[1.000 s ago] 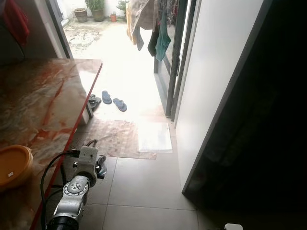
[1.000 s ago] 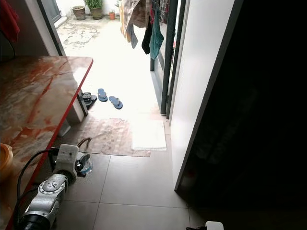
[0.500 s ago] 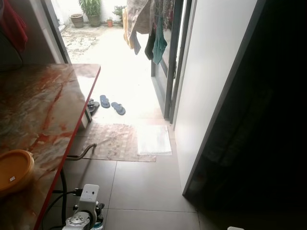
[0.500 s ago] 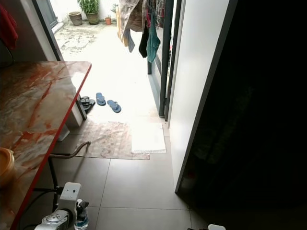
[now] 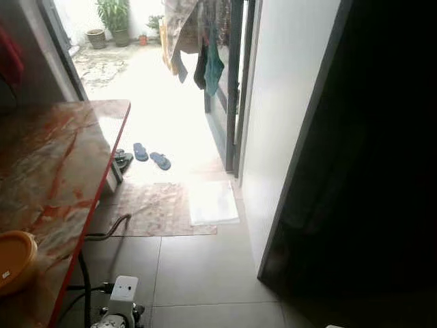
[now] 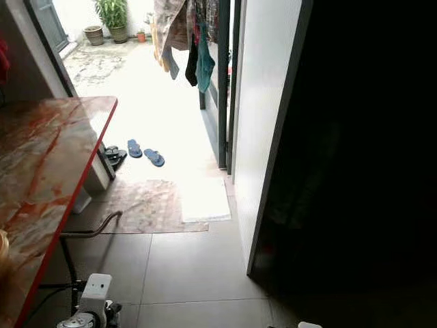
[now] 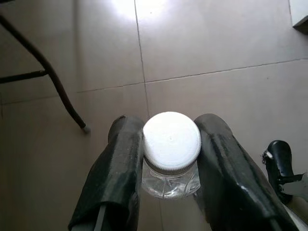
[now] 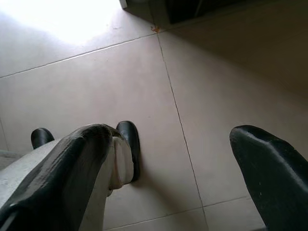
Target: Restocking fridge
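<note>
Two black fingers [image 7: 118, 173] of the left gripper [image 7: 171, 159] are closed on a clear plastic bottle [image 7: 172, 179] with a white cap [image 7: 172, 142]. They press on both sides of it, just under the cap, and the bottle hangs low above the grey floor tiles [image 7: 202, 43]. In the head views the left arm [image 5: 121, 304] shows at the lower edge, close to the red edge of the table.

The right gripper [image 8: 178, 178] hangs low over the same tiles with its fingers wide apart and nothing between them. A black robot foot [image 8: 130, 144] stands on the floor under it.

On the robot's left stands a marble table [image 5: 48, 171] with red veins, and an orange bowl [image 5: 13, 260] rests near its front edge. A dark metal leg stands on the floor beside the table.

On the robot's right a white panel [image 5: 287, 102] stands upright, and beside it is a very dark opening [image 5: 369, 171]; I cannot tell what is inside.

Farther ahead a brown mat [image 5: 147, 208] lies on the floor with a small white mat [image 5: 213, 203] touching its side. Behind them a pair of blue flip-flops [image 5: 150, 156] lies in bright light near the doorway. Clothes [image 5: 198, 41] hang at the door, and potted plants [image 5: 109, 20] stand far outside in the yard.
</note>
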You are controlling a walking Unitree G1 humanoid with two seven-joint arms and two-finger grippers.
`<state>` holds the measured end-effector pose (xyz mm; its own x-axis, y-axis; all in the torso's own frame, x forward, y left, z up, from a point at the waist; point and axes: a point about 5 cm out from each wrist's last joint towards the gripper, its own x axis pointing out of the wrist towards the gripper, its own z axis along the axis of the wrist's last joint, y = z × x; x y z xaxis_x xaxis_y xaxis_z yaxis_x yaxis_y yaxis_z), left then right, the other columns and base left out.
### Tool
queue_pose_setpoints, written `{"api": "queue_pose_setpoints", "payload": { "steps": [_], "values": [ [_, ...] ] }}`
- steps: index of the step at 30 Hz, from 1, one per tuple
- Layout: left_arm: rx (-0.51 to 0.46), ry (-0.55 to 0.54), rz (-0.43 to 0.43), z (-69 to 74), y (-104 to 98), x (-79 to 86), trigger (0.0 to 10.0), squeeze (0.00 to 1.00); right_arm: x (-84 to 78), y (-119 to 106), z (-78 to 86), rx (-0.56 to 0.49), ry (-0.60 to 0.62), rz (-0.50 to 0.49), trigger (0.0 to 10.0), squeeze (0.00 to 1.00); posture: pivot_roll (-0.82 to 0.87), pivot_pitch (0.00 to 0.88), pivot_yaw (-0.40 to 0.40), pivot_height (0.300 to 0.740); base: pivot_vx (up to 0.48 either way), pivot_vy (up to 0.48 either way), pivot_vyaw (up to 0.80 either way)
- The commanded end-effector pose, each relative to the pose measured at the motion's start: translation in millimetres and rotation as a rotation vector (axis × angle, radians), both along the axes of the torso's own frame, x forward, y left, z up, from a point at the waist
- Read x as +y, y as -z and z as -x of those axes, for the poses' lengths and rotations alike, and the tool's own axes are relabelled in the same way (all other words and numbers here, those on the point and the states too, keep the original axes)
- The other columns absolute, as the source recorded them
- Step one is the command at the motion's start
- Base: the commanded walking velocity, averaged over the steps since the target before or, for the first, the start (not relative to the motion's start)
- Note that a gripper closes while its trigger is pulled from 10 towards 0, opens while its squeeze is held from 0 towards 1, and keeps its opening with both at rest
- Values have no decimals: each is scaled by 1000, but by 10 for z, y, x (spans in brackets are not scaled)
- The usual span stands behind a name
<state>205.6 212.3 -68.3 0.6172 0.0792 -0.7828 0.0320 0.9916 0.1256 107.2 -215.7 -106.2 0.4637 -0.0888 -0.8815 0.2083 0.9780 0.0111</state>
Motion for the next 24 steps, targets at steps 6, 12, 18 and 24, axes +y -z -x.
{"api": "queue_pose_setpoints", "payload": {
  "steps": [6, 12, 18, 24],
  "values": [
    [5, -34, 4, 9, 1, 36, 10000, 0, -12, 0, -5, 12, 14, -1, 10000, 0, -131, 0, -3, 740, 0, 0, -779],
    [18, -66, 13, 50, 17, 73, 10000, 0, -1, -1, -21, 8, 19, 7, 10000, 0, -122, 0, -15, 740, 0, 0, -779],
    [22, -77, 8, 69, 23, 94, 10000, 0, 1, 2, -14, 12, 23, 9, 10000, 0, -80, 0, -36, 740, 0, 0, -780],
    [73, -51, -28, 193, 74, 163, 10000, 0, 24, 10, 1, 18, 15, -5, 10000, 0, -60, 0, -31, 740, 0, 0, -780]
  ]
}}
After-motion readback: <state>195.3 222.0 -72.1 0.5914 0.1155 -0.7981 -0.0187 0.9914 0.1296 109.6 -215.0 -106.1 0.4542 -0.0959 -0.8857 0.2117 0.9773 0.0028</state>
